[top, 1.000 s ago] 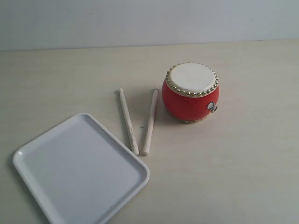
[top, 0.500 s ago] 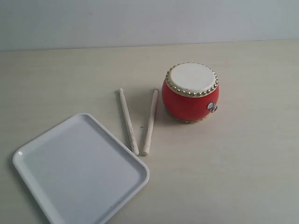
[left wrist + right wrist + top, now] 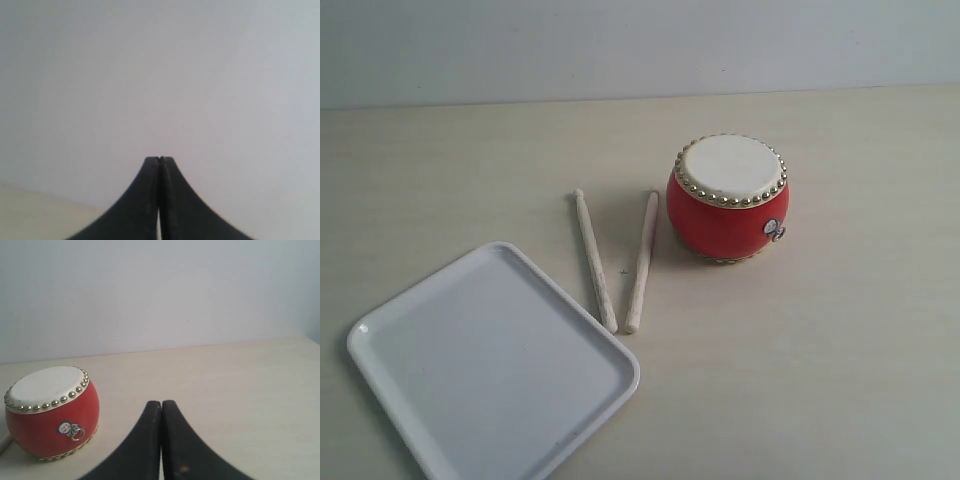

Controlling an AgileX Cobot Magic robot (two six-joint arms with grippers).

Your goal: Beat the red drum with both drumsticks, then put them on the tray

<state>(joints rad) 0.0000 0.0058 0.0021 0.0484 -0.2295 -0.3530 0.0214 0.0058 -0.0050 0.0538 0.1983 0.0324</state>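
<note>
Left end effector (image 3: 159, 159): fingers pressed together, nothing between them; faces a plain wall.
Right end effector (image 3: 161, 402): fingers pressed together, nothing held; well above the tabletop (image 3: 240, 385).
Red drum (image 3: 728, 205): upright on the tabletop, skin up, beside the right end effector.
Drumsticks (image 3: 594, 260): both flat between drum and tray; near ends close, possibly touching; far ends apart.
Tray (image 3: 490, 360): flat, edge just beside the sticks' near ends.

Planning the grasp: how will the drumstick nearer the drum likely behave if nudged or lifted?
The drumstick is slim and round, lying flat on the smooth table, so a sideways nudge would probably roll it. It looks like bare wood, so likely stiff and light.
</note>
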